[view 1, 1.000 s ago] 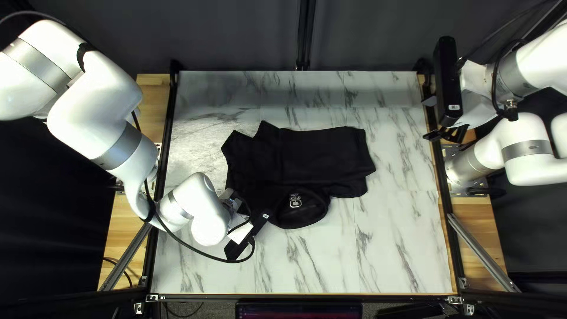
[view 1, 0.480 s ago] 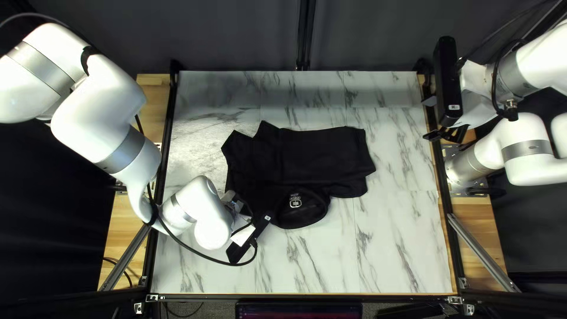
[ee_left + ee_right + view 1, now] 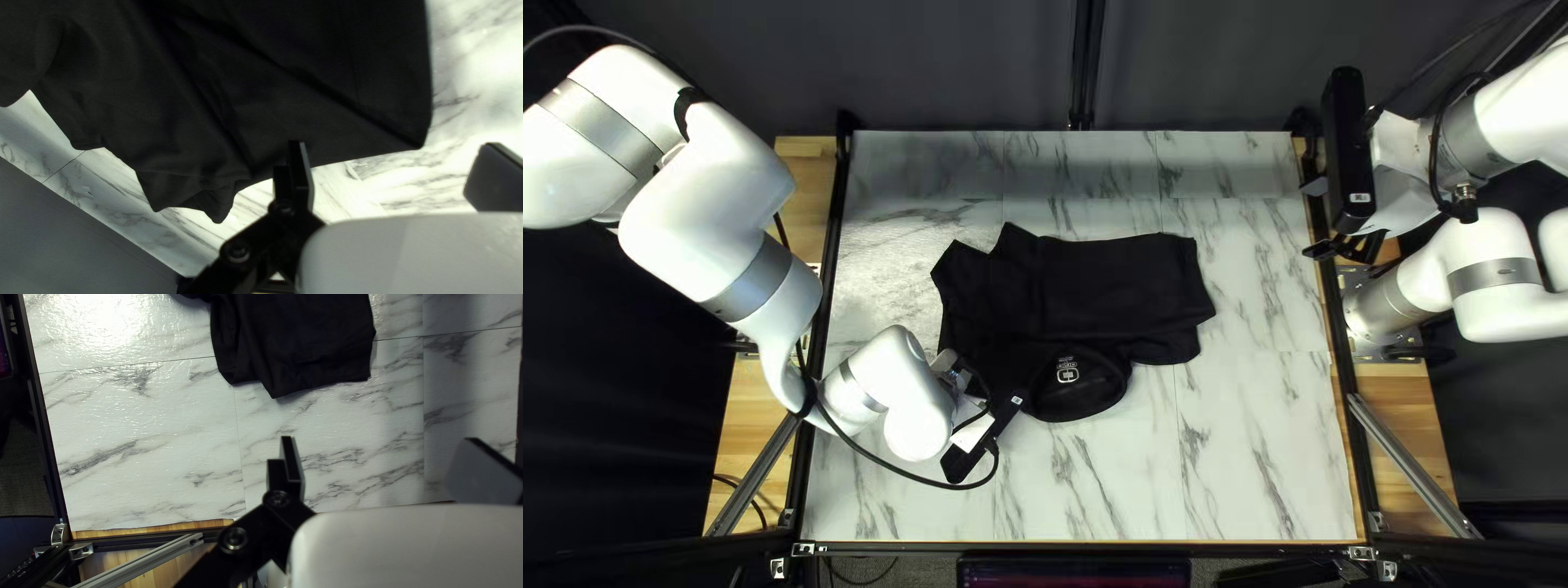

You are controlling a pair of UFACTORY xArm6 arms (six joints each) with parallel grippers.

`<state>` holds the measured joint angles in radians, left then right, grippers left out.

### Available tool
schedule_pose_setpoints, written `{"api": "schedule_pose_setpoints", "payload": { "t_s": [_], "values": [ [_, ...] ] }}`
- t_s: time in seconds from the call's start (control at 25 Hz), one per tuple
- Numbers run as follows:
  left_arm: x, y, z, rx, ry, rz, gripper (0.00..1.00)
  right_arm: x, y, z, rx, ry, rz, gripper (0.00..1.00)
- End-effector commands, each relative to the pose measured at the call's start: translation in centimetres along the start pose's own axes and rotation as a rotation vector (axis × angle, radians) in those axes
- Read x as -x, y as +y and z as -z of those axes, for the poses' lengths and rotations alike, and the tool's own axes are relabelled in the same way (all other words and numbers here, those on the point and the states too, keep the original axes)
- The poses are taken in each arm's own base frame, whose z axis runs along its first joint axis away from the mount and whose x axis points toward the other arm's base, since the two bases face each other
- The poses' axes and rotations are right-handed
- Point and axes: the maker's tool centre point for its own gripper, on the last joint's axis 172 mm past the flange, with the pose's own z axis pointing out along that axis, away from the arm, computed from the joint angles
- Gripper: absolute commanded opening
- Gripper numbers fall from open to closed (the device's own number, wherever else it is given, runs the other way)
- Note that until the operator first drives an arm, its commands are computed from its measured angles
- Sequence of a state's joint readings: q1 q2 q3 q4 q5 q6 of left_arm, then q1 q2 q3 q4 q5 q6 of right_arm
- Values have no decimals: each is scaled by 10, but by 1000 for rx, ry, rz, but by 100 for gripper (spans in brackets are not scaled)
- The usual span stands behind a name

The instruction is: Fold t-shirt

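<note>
The black cloth T-shirt (image 3: 1111, 289), perhaps half folded, lies unmoved on the white marbled table (image 3: 1263, 457). Only the white left arm (image 3: 692, 229) has shifted slightly; its gripper (image 3: 393, 144) is wide, holding nothing, like the right gripper (image 3: 379, 438), so I judge the next fold still waits.

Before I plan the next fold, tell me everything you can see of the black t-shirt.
The black t-shirt looks like soft, matte cloth. It lies mid-table, apparently partly folded over, with overlapping layers, creases and uneven corners. Its rounded collar gapes toward the near edge, a small white print showing inside. The marble-patterned table supports it. The open left gripper has one finger overlapping its edge in view; I cannot tell if they touch. The right gripper stands away from it.
</note>
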<state>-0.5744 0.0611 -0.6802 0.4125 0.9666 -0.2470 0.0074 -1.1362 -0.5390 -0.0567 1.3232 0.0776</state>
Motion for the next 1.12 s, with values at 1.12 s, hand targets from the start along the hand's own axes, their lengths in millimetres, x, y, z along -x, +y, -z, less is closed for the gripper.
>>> {"api": "schedule_pose_setpoints", "payload": {
  "t_s": [1.12],
  "values": [
    [3, -3, -14, -7, 18, 4, 88, 0, 0, 0, 0, 0, 0, 100]
  ]
}}
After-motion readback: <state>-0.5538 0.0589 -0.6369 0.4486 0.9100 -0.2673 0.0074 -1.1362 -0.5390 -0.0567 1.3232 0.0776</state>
